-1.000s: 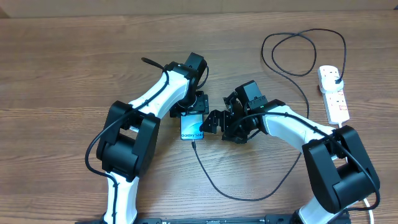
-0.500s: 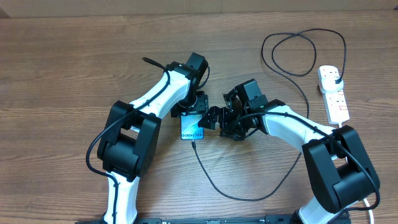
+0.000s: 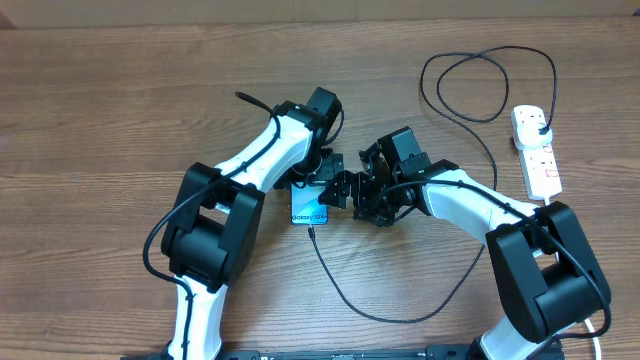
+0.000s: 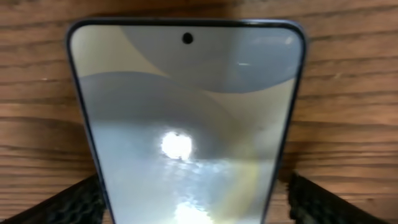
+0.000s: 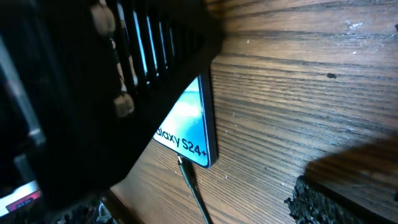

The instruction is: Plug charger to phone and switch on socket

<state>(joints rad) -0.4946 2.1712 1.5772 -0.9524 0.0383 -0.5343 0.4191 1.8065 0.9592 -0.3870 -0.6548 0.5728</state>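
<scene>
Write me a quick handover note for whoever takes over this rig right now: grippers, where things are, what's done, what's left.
Left gripper: open, fingers either side of the phone, not clamping it.
Right gripper: open and empty, close beside the phone.
Phone: flat on the table, screen up and lit, between the two arms.
Charger: connector tip looks seated in the phone's near end. Its white plug sits in the socket, out on the right arm's side.
Done: charger into phone, as far as the views show.
Left: press the socket's switch. Whether it is already on cannot be told from here.
</scene>
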